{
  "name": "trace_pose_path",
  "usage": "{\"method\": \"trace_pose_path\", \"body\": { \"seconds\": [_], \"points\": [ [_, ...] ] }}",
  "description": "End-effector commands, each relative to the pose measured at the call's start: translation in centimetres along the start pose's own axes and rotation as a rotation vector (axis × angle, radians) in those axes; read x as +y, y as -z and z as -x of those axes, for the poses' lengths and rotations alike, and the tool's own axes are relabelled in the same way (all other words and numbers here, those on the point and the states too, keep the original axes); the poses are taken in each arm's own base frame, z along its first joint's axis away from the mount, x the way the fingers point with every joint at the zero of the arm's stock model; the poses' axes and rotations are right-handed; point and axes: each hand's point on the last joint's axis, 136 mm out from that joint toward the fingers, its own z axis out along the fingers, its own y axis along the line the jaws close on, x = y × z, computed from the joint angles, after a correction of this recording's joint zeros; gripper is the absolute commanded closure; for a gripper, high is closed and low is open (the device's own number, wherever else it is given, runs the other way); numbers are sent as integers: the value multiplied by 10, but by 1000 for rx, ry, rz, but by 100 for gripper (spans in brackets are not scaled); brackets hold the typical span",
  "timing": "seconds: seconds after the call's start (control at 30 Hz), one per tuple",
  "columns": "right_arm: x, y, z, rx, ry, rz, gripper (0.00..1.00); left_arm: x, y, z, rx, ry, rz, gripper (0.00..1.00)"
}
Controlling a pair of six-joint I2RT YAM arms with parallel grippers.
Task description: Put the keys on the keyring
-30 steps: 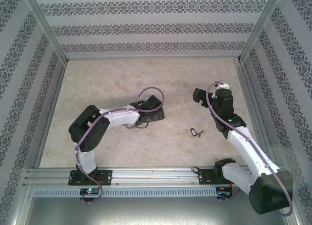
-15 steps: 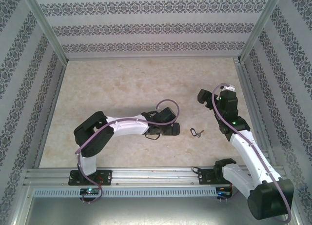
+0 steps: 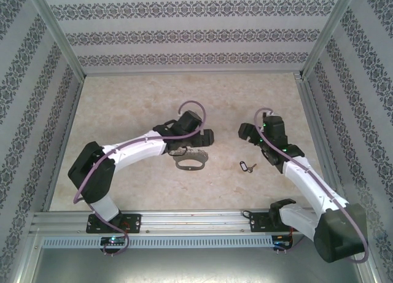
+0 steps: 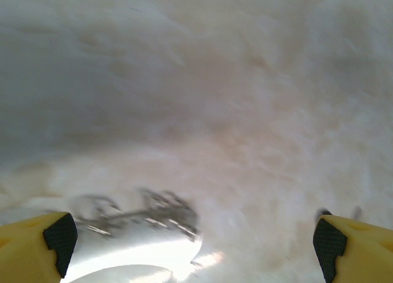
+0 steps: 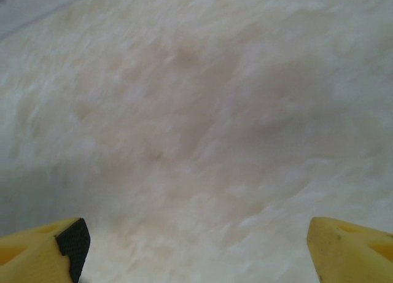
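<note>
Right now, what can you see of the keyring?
The keyring is a thin, silver-grey oval loop that looks like metal, with a row of small metal hooks on its far side. It lies flat on the table, left of the key. The open left hand hangs close above it, not gripping it.

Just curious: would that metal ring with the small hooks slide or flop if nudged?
The keyring lies flat, thin metal on a smooth table, so it would probably slide, not roll. Its small metal hooks might flop loosely.
</note>
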Motion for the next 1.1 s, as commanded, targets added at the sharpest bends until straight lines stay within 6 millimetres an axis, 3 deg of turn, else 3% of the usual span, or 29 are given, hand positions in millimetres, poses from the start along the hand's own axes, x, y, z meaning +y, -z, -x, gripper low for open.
{"method": "trace_pose_path", "body": {
  "seconds": [0.0,0.13,0.23,0.27,0.3,0.47,0.6,0.8,0.87,1.07],
  "points": [
    [23,-10,-40,131,77,58,14,30,-6,-7,40,45,20,0],
    [35,-18,-69,204,137,32,18,43,-4,-17,52,65,23,0],
    [32,-17,-74,193,152,-17,13,46,-3,-21,51,75,14,0],
    [28,-16,-72,179,152,-42,4,45,-3,-21,50,79,8,0],
    [25,-14,-69,165,160,-65,3,44,-3,-21,48,82,0,0],
    [3,2,-48,77,179,-192,2,35,-5,-21,49,112,-55,0],
    [2,7,-39,40,184,-172,2,30,-11,-27,81,131,-88,0],
    [28,-1,-46,94,228,-63,3,26,-23,-37,116,179,-133,0],
    [38,-6,-52,124,243,-32,7,27,-25,-37,117,181,-129,0],
    [47,-17,-69,193,250,-9,10,36,-33,-39,115,159,-84,0]
  ]
}}
